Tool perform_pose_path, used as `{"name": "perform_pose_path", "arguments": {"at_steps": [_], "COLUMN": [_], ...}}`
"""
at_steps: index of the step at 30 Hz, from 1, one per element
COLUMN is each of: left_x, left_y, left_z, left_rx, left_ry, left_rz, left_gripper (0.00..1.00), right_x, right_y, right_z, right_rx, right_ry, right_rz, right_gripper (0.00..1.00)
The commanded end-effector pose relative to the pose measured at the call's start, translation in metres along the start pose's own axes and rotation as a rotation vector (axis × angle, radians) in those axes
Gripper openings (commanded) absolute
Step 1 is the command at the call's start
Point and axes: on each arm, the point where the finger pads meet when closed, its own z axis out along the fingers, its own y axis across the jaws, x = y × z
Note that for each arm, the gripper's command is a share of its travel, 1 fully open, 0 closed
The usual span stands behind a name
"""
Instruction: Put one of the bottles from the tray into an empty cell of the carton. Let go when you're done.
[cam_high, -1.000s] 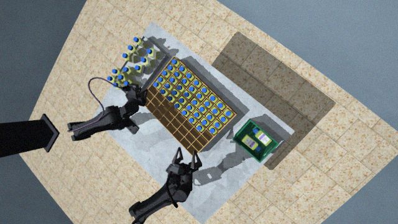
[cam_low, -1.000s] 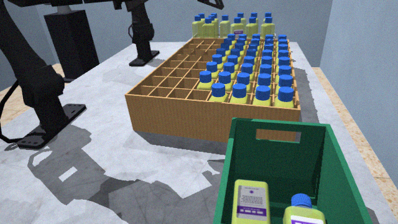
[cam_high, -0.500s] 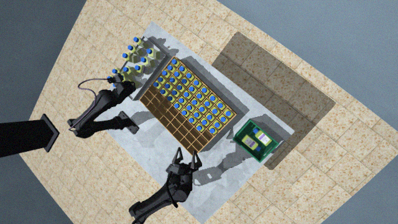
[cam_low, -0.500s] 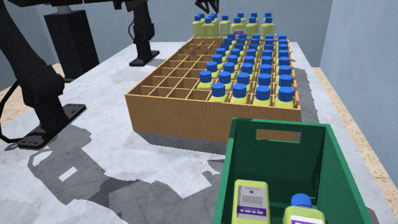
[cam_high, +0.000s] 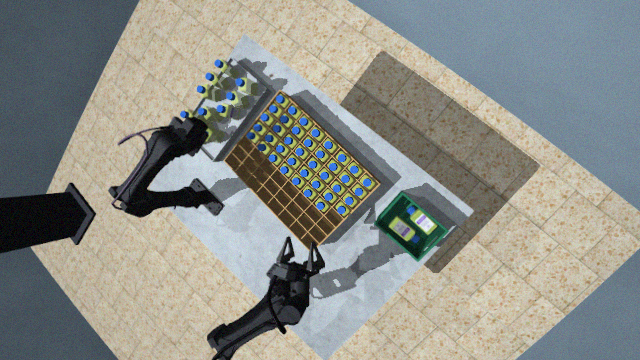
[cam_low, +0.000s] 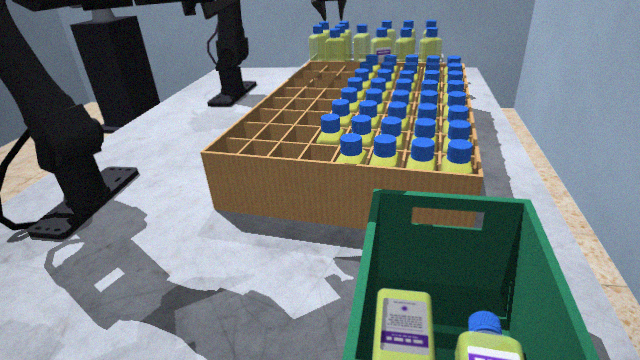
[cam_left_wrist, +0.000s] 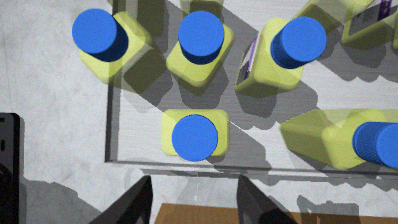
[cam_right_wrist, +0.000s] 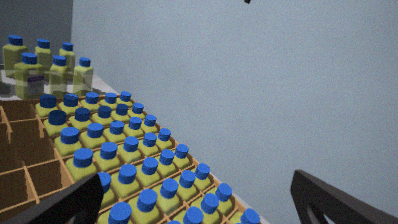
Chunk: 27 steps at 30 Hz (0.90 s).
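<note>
Several yellow-green bottles with blue caps stand in the clear-walled tray (cam_left_wrist: 137, 142) at the far end. One bottle (cam_left_wrist: 195, 137) stands close to the tray's edge nearest the carton. The carton (cam_high: 280, 192) (cam_low: 290, 185) (cam_left_wrist: 197, 215) has many filled cells and several empty cells along the side nearest the arms. My left gripper (cam_left_wrist: 194, 185) (cam_low: 333, 18) is partly open and empty above the tray area; that bottle shows just ahead of its fingertips in the left wrist view. My right gripper (cam_high: 301, 242) (cam_right_wrist: 197, 181) is wide open and empty near the carton's near corner.
A green crate (cam_low: 450, 250) holds two bottles, one (cam_high: 425, 220) with a white label and one (cam_high: 401, 228) beside it. The bottles standing in the carton reach above its dividers. More bottles stand close around the one below my left gripper.
</note>
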Motion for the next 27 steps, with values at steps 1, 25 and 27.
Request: {"name": "perform_pose_path", "arguments": {"at_steps": [1, 25, 27], "left_x": [-0.011, -0.012, -0.012], "left_y": [0.001, -0.002, 0.000], "left_z": [-0.024, 0.012, 0.016], "left_rx": [0.060, 0.050, 0.048], "left_ry": [-0.016, -0.024, -0.024], "left_rz": [-0.025, -0.025, -0.024], "left_gripper": [0.44, 0.44, 0.44], "right_x": [-0.007, -0.007, -0.007], "right_y": [0.000, 0.000, 0.000], "right_z": [-0.001, -0.001, -0.001], "right_rx": [0.001, 0.001, 0.001], "right_ry": [-0.009, -0.009, -0.009], "right_rz": [-0.008, -0.008, -0.008], "right_gripper": [1.00, 1.00, 1.00]}}
